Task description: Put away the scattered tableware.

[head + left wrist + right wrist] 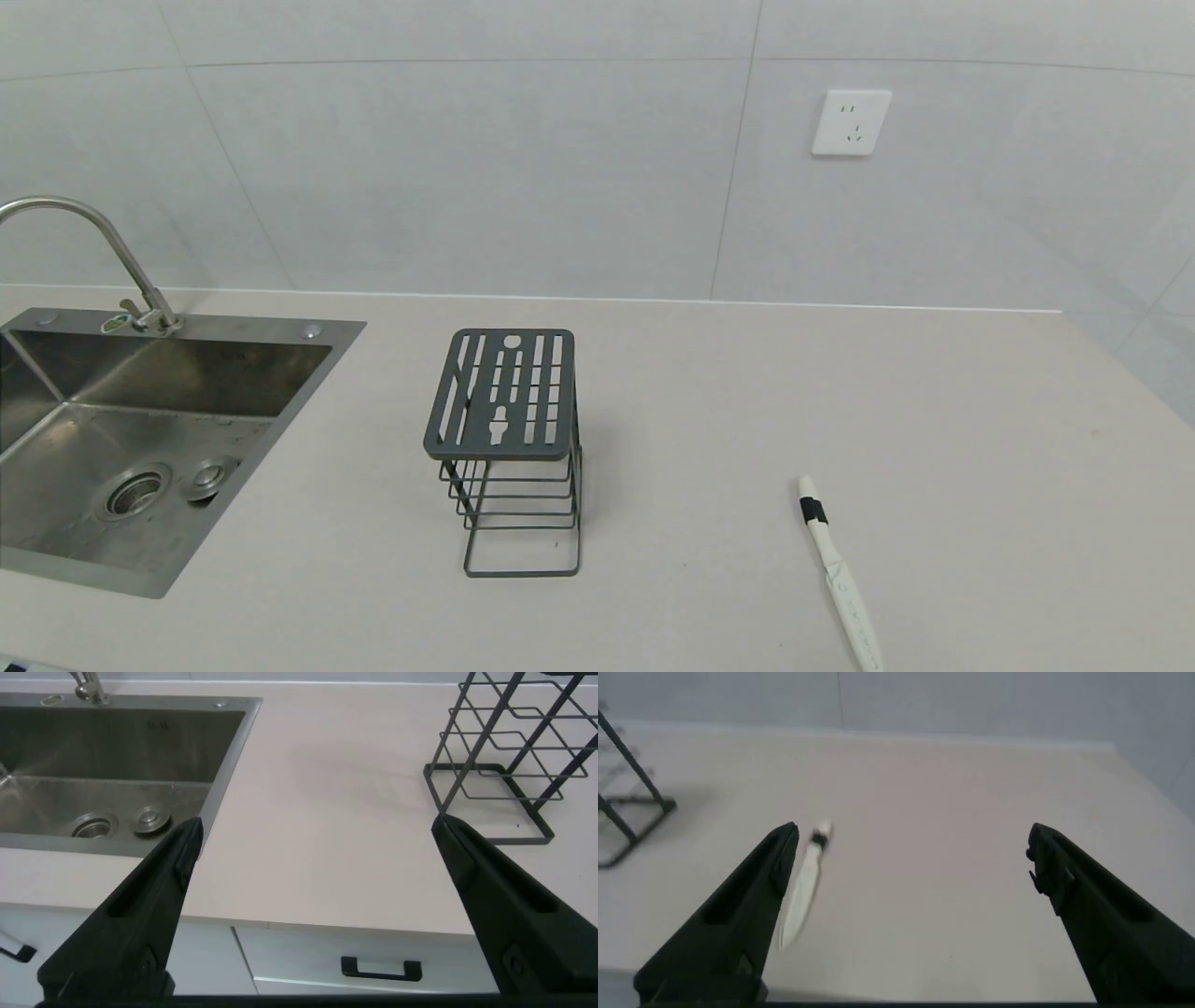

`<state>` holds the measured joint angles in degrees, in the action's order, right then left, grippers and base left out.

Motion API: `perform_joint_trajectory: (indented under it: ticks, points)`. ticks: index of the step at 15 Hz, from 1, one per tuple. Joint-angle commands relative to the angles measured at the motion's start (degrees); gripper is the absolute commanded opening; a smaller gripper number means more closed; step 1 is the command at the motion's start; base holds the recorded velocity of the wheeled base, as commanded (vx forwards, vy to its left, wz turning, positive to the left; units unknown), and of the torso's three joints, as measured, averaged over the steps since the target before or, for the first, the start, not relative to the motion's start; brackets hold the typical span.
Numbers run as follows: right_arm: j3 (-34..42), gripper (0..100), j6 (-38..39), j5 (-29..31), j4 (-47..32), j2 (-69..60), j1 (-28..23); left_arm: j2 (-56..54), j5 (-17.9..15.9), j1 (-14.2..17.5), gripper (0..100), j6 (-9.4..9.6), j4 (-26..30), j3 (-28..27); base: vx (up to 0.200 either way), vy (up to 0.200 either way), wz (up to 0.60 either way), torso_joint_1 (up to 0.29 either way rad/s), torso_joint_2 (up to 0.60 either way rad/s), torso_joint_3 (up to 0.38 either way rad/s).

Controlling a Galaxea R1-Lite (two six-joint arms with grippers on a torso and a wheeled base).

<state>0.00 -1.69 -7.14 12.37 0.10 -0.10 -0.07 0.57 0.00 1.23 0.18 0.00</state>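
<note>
Where the knife (pixel 837 569) lay: flat on the countertop (pixel 840 392), close to the front edge toward its right end, and well apart from the rack (pixel 504 392).
Rack: it was stood upright at mid-counter, between the sink (pixel 261 327) and the knife; nothing was seen lodged in its slots.
Long axis: the knife was laid almost front-to-back and slightly slanted. The black-banded end was turned to the back wall, and the broader white end to the front edge and a little rightward.
Right gripper (pixel 912 833): it was held spread wide with nothing between the fingers, at the front edge. The knife was seen ahead of it, offset toward the rack side and nearer that finger than the other.
Left gripper (pixel 316 826): it was likewise held spread and empty, over the front edge between sink and rack.
Nearer arm: the right was judged nearer, the left being separated from the knife by the rack.
What the move was judged to need: a shift toward the rack side, with the fingers set across the knife's length, not along it.
</note>
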Motion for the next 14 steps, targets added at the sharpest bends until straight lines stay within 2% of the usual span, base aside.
perform_joint_trajectory:
  ticks: [1, 2, 3, 4, 6, 11, 14]
  points:
    - [-0.4, 100, -0.6, -9.8, 0.6, 0.3, -0.1, 0.1, 0.0, 0.0, 100, 0.00, 0.1, 0.0, 0.000, 0.000, 0.00, 0.000, 0.00, 0.000]
    - [-0.9, 100, -0.6, -12.5, 0.1, 0.7, -0.2, 0.1, 0.0, 0.0, 100, 0.00, 0.0, 0.0, 0.000, 0.000, 0.00, 0.000, 0.00, 0.000]
    - [-4.1, 100, -0.6, -19.3, -3.2, 5.4, 0.4, 0.1, 0.0, 0.0, 100, 0.00, 0.1, 0.0, 0.000, 0.000, 0.00, 0.000, 0.00, 0.000]
    - [-7.0, 100, -0.6, -21.3, -5.2, 10.2, 0.1, 0.1, 0.0, 0.0, 100, 0.00, 0.1, 0.0, 0.000, 0.000, 0.00, 0.000, 0.00, 0.000]
    - [-9.6, 100, -0.7, -22.3, -5.3, 18.8, 0.9, 0.1, 0.0, 0.0, 100, 0.00, 0.1, 0.0, 0.000, 0.000, 0.00, 0.000, 0.00, 0.000]
    - [-10.3, 100, -1.3, -22.2, -5.0, 35.8, 5.3, 0.1, 0.0, 0.0, 100, -0.09, 0.1, 0.0, 0.000, 0.000, 0.00, 0.000, 0.00, 0.000]
    - [-10.9, 100, -5.0, -19.5, -4.8, 46.3, 8.3, 0.1, 0.1, 0.0, 100, -0.26, 0.0, 0.0, 0.000, 0.000, 0.00, 0.000, 0.00, 0.000]
